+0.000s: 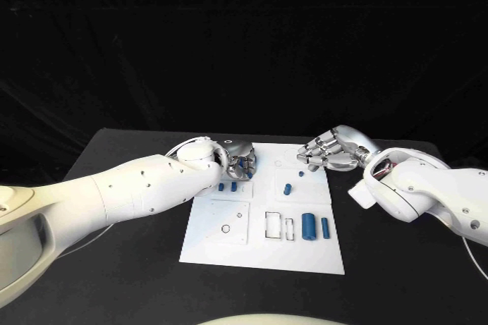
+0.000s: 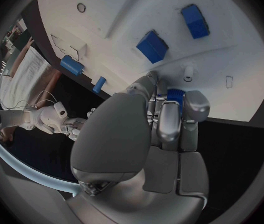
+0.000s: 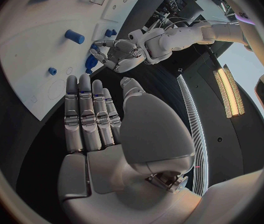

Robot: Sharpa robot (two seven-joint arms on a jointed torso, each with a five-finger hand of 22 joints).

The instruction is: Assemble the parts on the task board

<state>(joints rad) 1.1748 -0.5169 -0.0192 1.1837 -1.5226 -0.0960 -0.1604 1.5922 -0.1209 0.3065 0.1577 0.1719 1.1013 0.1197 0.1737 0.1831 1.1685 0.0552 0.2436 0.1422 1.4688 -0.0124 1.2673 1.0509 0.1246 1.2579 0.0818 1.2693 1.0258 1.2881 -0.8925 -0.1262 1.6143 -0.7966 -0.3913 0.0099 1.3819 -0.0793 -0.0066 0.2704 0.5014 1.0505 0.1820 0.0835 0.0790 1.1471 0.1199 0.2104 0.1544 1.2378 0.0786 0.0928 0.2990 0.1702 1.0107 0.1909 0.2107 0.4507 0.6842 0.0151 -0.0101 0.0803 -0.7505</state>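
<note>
Head view: a black table (image 1: 122, 268) carries the white board (image 1: 229, 247) at its middle. Left hand (image 1: 240, 160) sits over the board's far left corner, fingers curled around a blue part (image 2: 175, 95). Right hand (image 1: 327, 151) hovers at the far right edge, fingers together, holding nothing. More blue parts (image 1: 308, 227) lie on the board.

The board (image 1: 262, 249) lies mid-table (image 1: 122, 268). Two parts (image 1: 317, 228) lie side by side at its near right, two parts (image 1: 289, 190) behind them, perhaps two more (image 1: 228, 187) left of those.
</note>
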